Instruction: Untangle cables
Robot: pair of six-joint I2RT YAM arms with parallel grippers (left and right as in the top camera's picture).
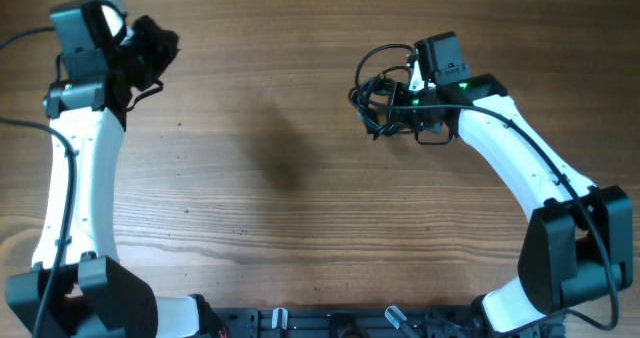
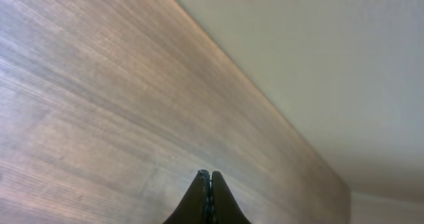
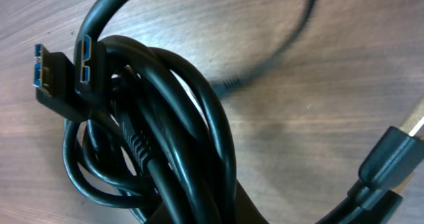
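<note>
The cables (image 1: 375, 98) are thin black cords bunched in a knotted coil at the tip of my right gripper (image 1: 398, 105), right of the table's middle. In the right wrist view the coil (image 3: 165, 118) fills the left half of the frame, with two blue-tipped plugs (image 3: 63, 71) at the upper left and a gold-tipped plug (image 3: 404, 134) at the right edge. My right gripper (image 3: 218, 207) is shut on the coil, and its fingers are mostly hidden by the cords. My left gripper (image 1: 160, 46) is shut and empty at the far left back, and its closed tips (image 2: 211, 179) hang over bare wood.
The wooden table (image 1: 280, 198) spreads between the two arms. Its far edge (image 2: 265, 105) runs close to my left gripper, with a pale wall behind. The arm bases stand at the near left and near right corners.
</note>
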